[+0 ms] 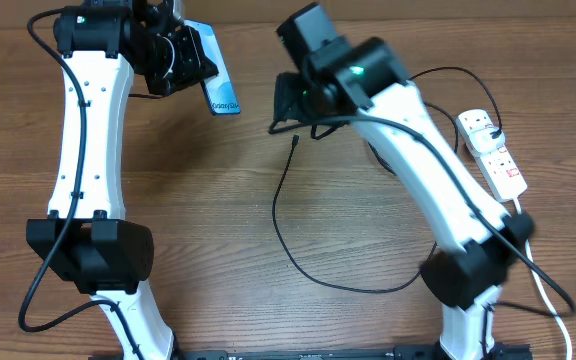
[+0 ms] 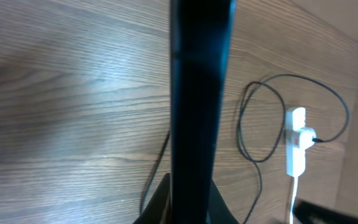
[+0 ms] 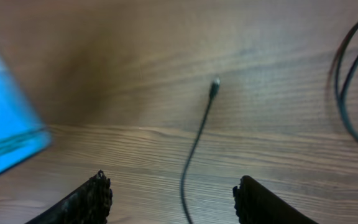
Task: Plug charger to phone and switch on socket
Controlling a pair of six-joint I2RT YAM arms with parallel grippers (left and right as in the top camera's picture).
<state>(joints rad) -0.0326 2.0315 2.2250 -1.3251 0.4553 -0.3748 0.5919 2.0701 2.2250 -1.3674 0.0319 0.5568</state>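
Two arms worked the far side of the table [image 1: 218, 200]. Overhead: your left gripper [image 1: 186, 62] was clamped on the phone [image 1: 213, 75], held tilted above the wood at far left. Your right gripper [image 1: 290, 108] hovered just beside the loose tip of the charger [image 1: 280, 215], which nothing held. The socket [image 1: 495, 152] lay well apart at the right edge, and the black plug looked seated in it. Left wrist: phone seen edge-on as a dark bar. This view showed the cable looping before the socket; switch state was unreadable. Right wrist: fingers [image 3: 95, 198] spread wide, tip lying ahead between them, blue screen at left. Judgement: you should descend straight and pinch just behind the connector, keeping it square for the phone's port, which no view showed.
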